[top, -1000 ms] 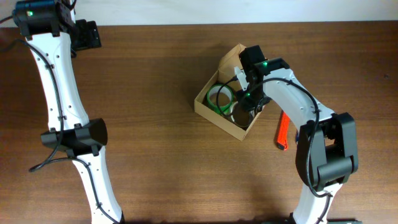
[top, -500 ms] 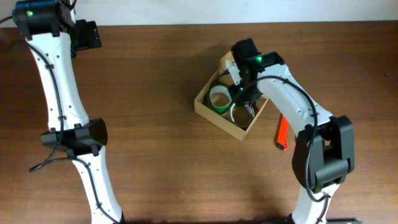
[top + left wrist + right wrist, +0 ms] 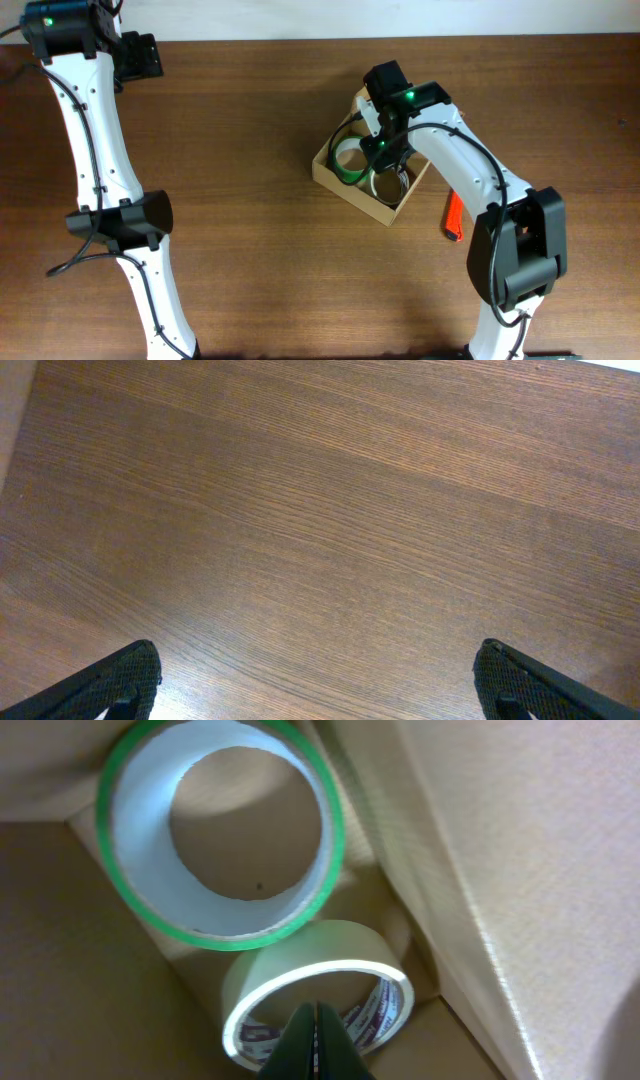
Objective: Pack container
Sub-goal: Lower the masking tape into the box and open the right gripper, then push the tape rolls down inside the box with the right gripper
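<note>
- The left gripper [image 3: 325, 680] is found way over at the far-left back corner of the desk [image 3: 250, 260], well apart from everything else. Its jaws are spread about as wide as they go. Only bare wood grain is seen between them in the left wrist view, so nothing is held.
- The container [image 3: 348, 194] is sat on the desk a bit right of centre, turned diagonally so that one corner points at the near edge. Its flap lid [image 3: 362, 100] is stood open at the back corner and is partly covered by the right arm.
- Two tape rolls are laid flat inside it, pretty much touching. A green-edged roll [image 3: 135, 850] is toward the left corner and a cream roll [image 3: 300, 945] is beside it on the right.
- The right gripper [image 3: 317, 1038] is lowered into the open top of the container. Its jaws are pinched fully together, with no gap seen and nothing clamped between them. In the right wrist view the tips are lined up over the hole of the cream roll. Whether the roll is actually touched can't be told.
- An orange-red object [image 3: 453, 218] is left lying on the desk near the container's right side, apart from it and partly hidden under the right arm.
</note>
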Motion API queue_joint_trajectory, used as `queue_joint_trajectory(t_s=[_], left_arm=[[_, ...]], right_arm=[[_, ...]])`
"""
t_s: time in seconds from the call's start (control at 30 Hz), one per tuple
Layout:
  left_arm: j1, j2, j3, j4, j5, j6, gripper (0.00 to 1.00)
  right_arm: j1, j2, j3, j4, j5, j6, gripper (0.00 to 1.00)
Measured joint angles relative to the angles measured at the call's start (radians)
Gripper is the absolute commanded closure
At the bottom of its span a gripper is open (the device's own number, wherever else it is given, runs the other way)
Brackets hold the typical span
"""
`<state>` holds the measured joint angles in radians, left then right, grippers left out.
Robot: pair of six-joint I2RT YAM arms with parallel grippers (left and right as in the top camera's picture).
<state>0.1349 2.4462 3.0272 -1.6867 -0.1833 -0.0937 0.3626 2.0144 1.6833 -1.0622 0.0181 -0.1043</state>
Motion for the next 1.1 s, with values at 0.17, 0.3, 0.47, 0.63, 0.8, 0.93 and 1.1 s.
queue_joint_trajectory(t_s=[0.17, 0.3, 0.47, 0.63, 0.8, 0.93, 1.1], left_arm=[[0.0, 0.0, 0.0, 0.0, 0.0, 0.0, 0.0], [0.0, 0.0, 0.0, 0.0, 0.0, 0.0, 0.0], [0.0, 0.0, 0.0, 0.0, 0.0, 0.0, 0.0], [0.0, 0.0, 0.0, 0.0, 0.0, 0.0, 0.0], [0.0, 0.0, 0.0, 0.0, 0.0, 0.0, 0.0], [0.0, 0.0, 0.0, 0.0, 0.0, 0.0, 0.0], [0.0, 0.0, 0.0, 0.0, 0.0, 0.0, 0.0]], right_arm=[[0.039, 0.01, 0.0, 0.003, 0.0, 0.0, 0.96], [0.055, 0.045, 0.0, 0.013, -0.001, 0.0, 0.96], [0.055, 0.077, 0.0, 0.02, -0.001, 0.0, 0.96], [0.055, 0.093, 0.0, 0.031, -0.005, 0.0, 0.96], [0.055, 0.098, 0.004, 0.031, -0.007, 0.0, 0.96], [0.055, 0.098, 0.005, 0.031, -0.008, 0.0, 0.96], [0.055, 0.105, 0.019, 0.018, -0.008, 0.0, 0.96]])
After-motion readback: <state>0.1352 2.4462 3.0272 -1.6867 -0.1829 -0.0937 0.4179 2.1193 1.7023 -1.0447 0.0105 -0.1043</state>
